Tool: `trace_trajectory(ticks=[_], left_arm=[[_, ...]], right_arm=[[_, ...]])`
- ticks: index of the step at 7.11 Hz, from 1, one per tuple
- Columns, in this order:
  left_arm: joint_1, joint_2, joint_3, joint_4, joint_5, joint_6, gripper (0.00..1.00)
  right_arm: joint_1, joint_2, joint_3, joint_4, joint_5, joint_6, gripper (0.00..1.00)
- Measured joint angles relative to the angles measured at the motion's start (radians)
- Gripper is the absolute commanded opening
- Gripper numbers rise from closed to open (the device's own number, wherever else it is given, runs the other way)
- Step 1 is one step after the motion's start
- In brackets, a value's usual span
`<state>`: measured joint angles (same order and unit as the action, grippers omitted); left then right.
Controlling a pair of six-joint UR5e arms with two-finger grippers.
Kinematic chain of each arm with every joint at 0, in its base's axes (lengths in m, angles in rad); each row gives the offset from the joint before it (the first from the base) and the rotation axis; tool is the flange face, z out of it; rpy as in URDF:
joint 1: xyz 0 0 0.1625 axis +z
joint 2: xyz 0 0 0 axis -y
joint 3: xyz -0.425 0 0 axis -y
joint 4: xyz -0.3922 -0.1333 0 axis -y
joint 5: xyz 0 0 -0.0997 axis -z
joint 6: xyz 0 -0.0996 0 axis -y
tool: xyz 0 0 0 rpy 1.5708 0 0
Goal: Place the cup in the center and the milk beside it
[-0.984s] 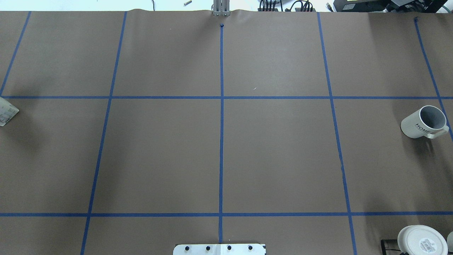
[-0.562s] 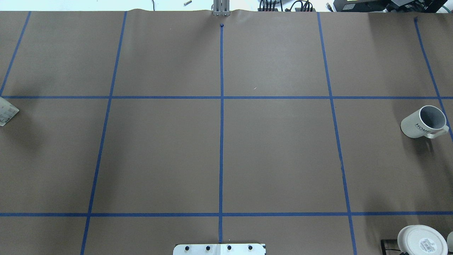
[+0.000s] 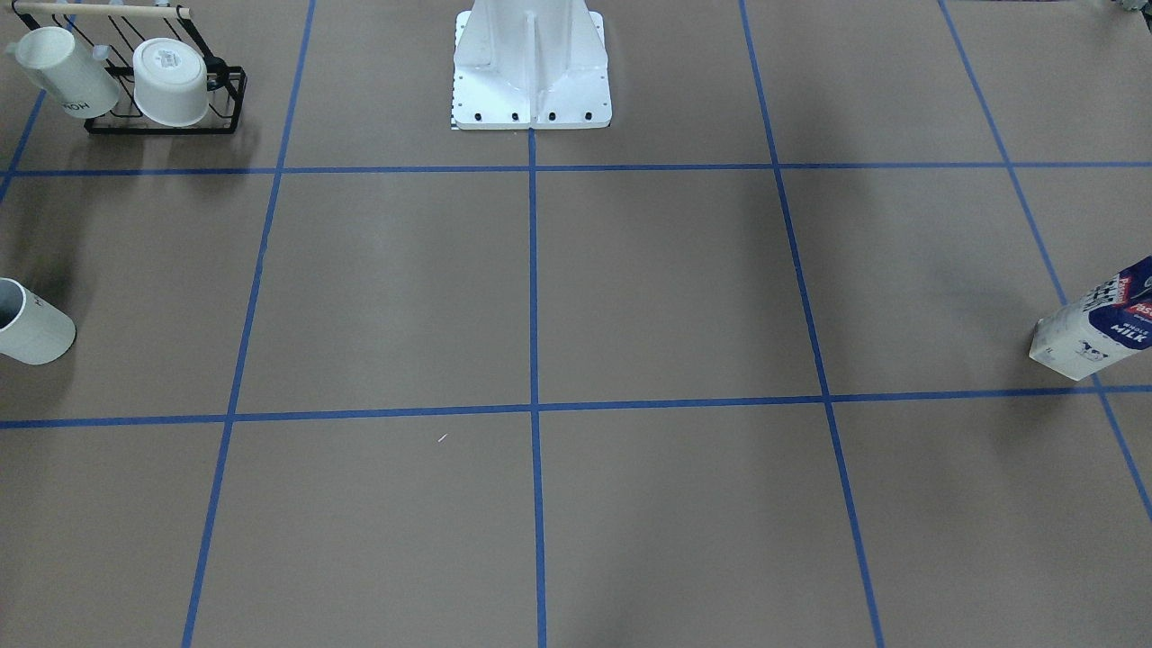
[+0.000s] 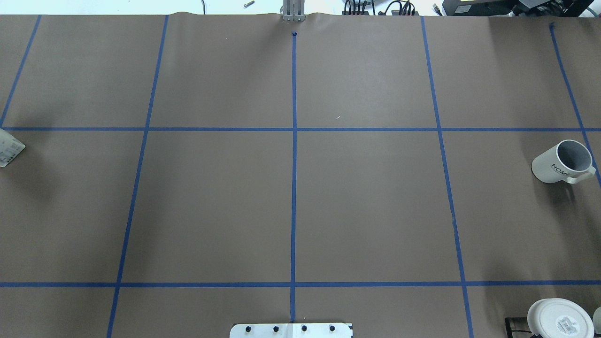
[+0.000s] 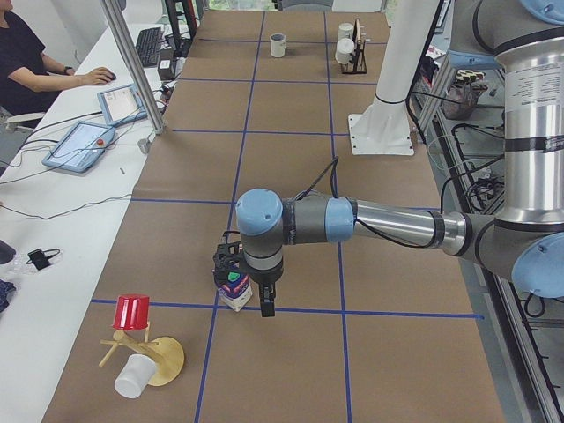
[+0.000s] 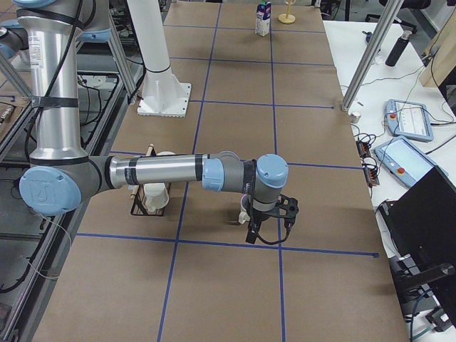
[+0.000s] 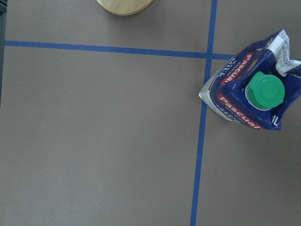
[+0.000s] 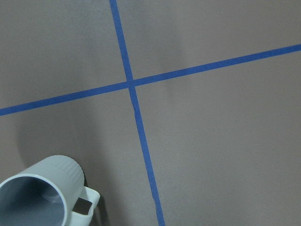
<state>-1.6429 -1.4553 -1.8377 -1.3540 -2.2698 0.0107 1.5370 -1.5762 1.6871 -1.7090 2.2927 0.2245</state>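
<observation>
My left gripper and right gripper show only small, from the sides, so their jaw spacing is unreadable; the milk is cut by the overhead frame's left edge; the cup runs off the right wrist view's lower left corner.

Even, diffuse overhead light, soft broad shadows on the brown table, darker shadow beside the cup, all views sharp
</observation>
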Motion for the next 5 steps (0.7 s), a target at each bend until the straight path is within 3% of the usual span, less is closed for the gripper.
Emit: trace_trajectory(ticks=[3,5], left_arm=[[0.0,-0.005,-0.002,-0.028,0.003,-0.001,0.98],[0.0,-0.001,0.011,-0.089,-0.001,-0.006,0.98]], right_arm=[[-0.005,0.026,0.029,0.008,0.012,0.016,1.0],[-0.013,0.046,0.044,0.019,0.074,0.114,1.0]])
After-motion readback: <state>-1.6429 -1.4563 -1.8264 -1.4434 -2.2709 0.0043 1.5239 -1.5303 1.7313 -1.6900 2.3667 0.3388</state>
